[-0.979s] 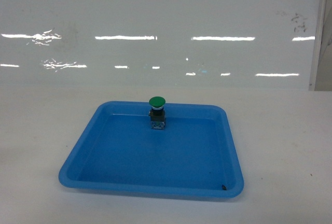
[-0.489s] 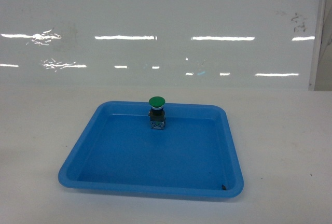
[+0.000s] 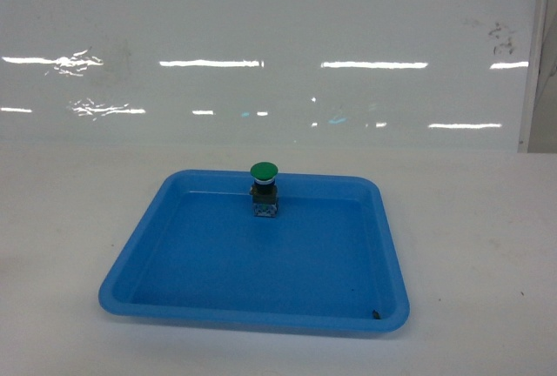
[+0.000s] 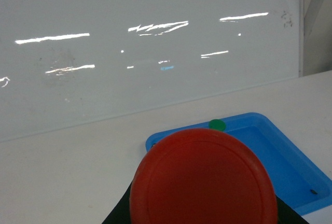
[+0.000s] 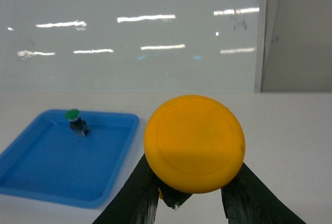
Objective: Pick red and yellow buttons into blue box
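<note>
left gripper [image 4: 203,211] clamped on red round-cap button [image 4: 203,182], right gripper [image 5: 189,193] on yellow round-cap button [image 5: 194,142]; shallow blue box in view, so move over it and lower w/ caps up before letting go.

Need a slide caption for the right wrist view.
Right jaws grip the yellow button; green button stands in the blue tray behind.

right hand [image 5: 192,198]: black fingers | left hand [image 4: 202,213]: apparently black too

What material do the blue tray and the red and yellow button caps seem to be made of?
Blue tray: likely molded plastic, with an even colour, rounded corners and a soft sheen. Red cap and yellow cap: probably smooth matte plastic, uniform in colour with no glare.
</note>
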Motion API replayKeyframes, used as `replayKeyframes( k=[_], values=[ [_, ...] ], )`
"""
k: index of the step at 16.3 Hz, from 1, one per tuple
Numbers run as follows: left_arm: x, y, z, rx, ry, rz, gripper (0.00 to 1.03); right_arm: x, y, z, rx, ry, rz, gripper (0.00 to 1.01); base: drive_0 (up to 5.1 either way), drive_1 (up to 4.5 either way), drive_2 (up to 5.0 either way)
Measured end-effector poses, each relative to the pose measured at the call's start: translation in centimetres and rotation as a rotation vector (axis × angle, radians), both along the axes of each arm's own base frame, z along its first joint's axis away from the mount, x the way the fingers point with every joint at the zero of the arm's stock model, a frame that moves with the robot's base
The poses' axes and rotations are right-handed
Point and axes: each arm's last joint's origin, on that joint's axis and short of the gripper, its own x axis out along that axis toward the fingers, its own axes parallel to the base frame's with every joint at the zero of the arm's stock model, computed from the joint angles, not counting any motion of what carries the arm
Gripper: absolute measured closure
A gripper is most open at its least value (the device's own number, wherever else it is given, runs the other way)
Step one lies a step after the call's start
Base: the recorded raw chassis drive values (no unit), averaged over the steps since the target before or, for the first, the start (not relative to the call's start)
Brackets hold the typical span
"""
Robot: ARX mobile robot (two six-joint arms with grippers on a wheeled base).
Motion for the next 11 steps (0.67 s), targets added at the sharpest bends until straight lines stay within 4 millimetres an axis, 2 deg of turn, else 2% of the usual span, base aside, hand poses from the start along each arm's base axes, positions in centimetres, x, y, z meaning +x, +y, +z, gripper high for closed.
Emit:
replayKeyframes(
  k=[1, 3, 5, 8, 11],
  values=[
    [0.1, -0.1, 0.0, 0.001, -0.003, 0.002, 0.79, 0.6, -1.1, -0.9, 0.010, 0.048, -0.020, 0.75, 0.0, 0.00, 0.0],
    [0.4, 0.0, -0.3, -0.002, 0.007, 0.005, 0.79, 0.9, -2.5, -1.5, -0.026, 0.048, -0.060, 0.75, 0.0, 0.00, 0.0],
    [0.7, -0.1, -0.6, -0.001, 0.016, 0.009, 0.79, 0.8, -2.5, -1.5, -0.042, 0.046, -0.043, 0.75, 0.0, 0.00, 0.0],
    [1.1, -0.1, -1.0, 0.000, 0.029, 0.022, 0.79, 1.0, 0.3, -0.5, -0.063, -0.016, 0.054, 0.75, 0.0, 0.00, 0.0],
    [1.4, -0.1, -1.3, 0.002, 0.036, 0.024, 0.79, 1.3, 3.4, -0.8, -0.024, -0.006, 0.126, 0.75, 0.0, 0.00, 0.0]
  ],
)
